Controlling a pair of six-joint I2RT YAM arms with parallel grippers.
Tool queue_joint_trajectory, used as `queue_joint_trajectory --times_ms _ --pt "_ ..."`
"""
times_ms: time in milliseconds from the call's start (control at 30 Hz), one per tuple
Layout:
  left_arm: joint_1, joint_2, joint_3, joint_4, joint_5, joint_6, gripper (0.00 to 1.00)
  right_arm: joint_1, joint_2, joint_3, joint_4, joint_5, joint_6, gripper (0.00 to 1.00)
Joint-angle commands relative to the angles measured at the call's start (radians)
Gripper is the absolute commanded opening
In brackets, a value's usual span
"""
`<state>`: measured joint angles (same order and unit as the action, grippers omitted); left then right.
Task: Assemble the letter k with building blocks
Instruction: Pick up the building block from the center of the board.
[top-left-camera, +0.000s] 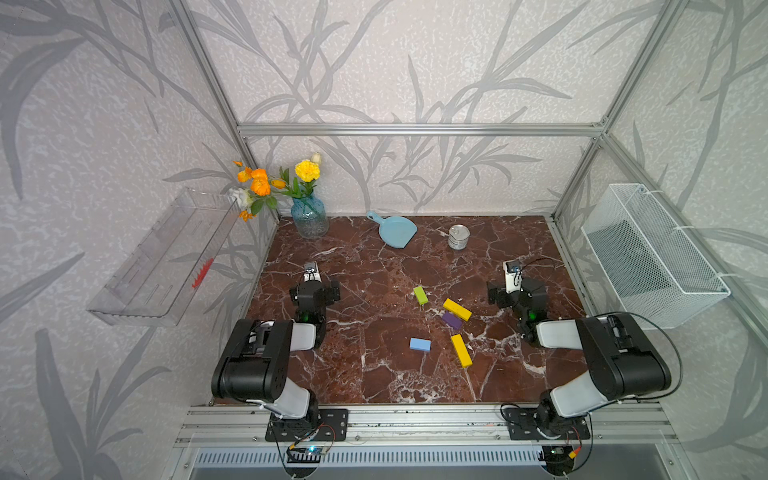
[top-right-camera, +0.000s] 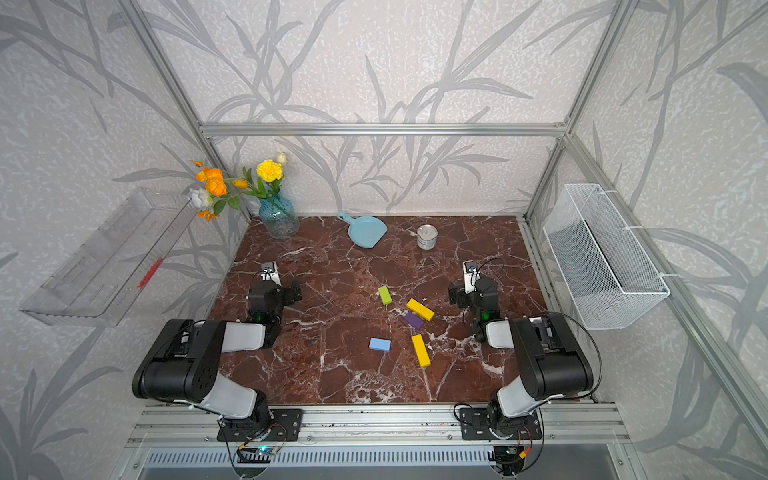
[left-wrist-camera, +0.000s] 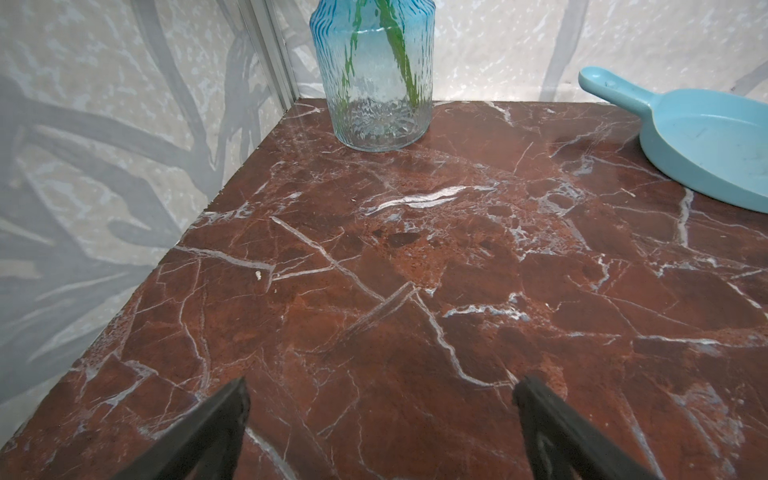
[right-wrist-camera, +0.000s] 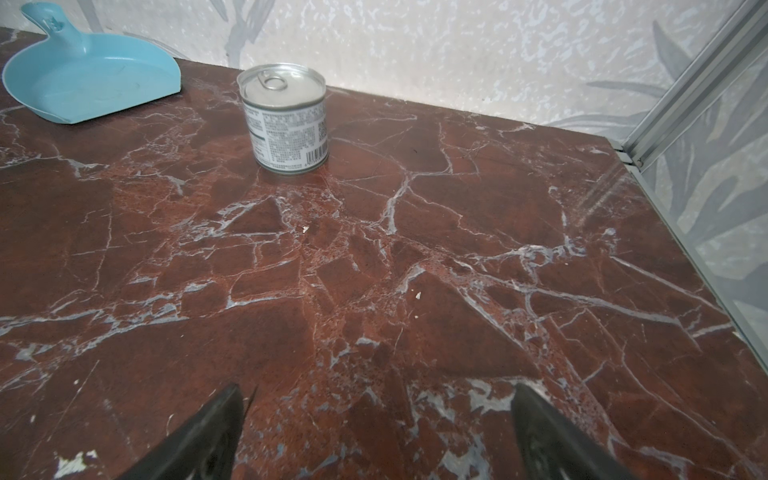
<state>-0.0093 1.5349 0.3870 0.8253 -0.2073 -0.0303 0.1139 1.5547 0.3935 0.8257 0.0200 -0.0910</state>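
- Left wrist view: the left gripper hangs with jaws spread wide and empty over bare counter. A blue glass vase stands ahead, and a light blue dustpan lies ahead to its right.
- Right wrist view: the right gripper is equally wide, holding nothing. A tin can stands ahead, slightly left.
- In both top views the building blocks lie scattered left of the right gripper and behind its tips. One yellow bar is closest, with the purple block against it. Next come the lime green block and the second yellow bar, with the light blue block farthest.
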Motion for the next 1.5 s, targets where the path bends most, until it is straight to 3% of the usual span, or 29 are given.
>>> queue_joint_trajectory --times_ms 0,767,833,867,967,1033,1100,1233,1467 --pt "0.015 -0.007 0.024 -0.019 0.035 -0.018 1.00 -0.003 -0.018 0.021 -0.007 -0.003 0.003 0.99" --pt "0.015 -0.014 0.028 -0.006 0.030 -0.013 1.00 -0.010 -0.020 0.022 0.001 -0.006 0.005 0.99" --pt "0.014 -0.074 0.117 -0.213 0.021 -0.018 1.00 -0.009 -0.068 0.028 -0.013 0.069 0.032 0.99" --pt "0.017 -0.102 0.180 -0.356 0.011 -0.026 1.00 -0.009 -0.117 0.068 -0.151 0.126 0.061 0.99" --pt "0.014 -0.187 0.241 -0.484 0.059 -0.012 1.00 -0.007 -0.214 0.212 -0.468 0.072 0.038 0.99" --pt "0.015 -0.247 0.287 -0.579 0.084 -0.052 1.00 0.017 -0.259 0.282 -0.609 0.086 0.104 0.99" --pt "0.012 -0.287 0.361 -0.753 0.119 -0.099 1.00 0.087 -0.285 0.360 -0.769 0.137 0.136 0.99" --pt "-0.011 -0.326 0.462 -1.006 0.091 -0.176 1.00 0.279 -0.265 0.454 -0.897 0.218 0.159 1.00" --pt "-0.116 -0.408 0.587 -1.357 -0.015 -0.196 1.00 0.548 -0.037 0.722 -1.175 0.315 0.307 0.93"
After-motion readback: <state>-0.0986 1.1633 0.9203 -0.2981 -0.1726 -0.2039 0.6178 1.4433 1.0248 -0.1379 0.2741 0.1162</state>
